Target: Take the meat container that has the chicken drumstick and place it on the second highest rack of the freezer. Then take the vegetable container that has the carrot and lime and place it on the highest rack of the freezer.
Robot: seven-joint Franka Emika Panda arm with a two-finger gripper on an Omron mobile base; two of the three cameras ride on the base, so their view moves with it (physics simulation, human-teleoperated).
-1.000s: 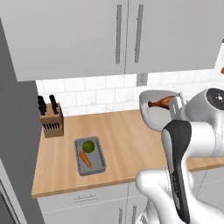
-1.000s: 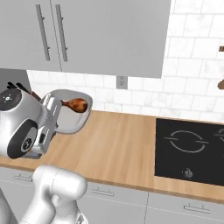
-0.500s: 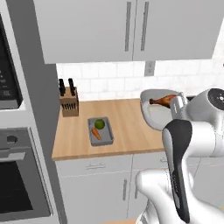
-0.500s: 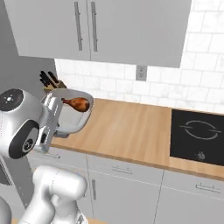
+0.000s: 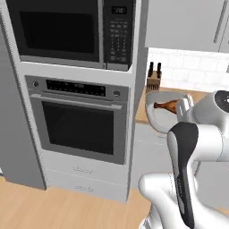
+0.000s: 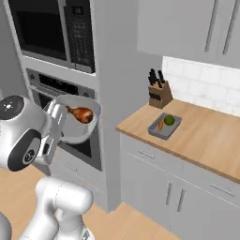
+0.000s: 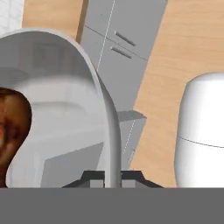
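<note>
Carrying the meat container clear of the counter, I have the gripper clamped on its thin rim, the wall pinched between the two dark tips in the hand view; the chicken drumstick lies inside the pale bowl, held up in front of the wall oven with the microwave above it; I judge the first leg only half done, since the container is lifted but not yet on any rack; the vegetable container with the carrot and the lime sits on the wooden counter near the knife block, untouched; that whole second leg remains.
</note>
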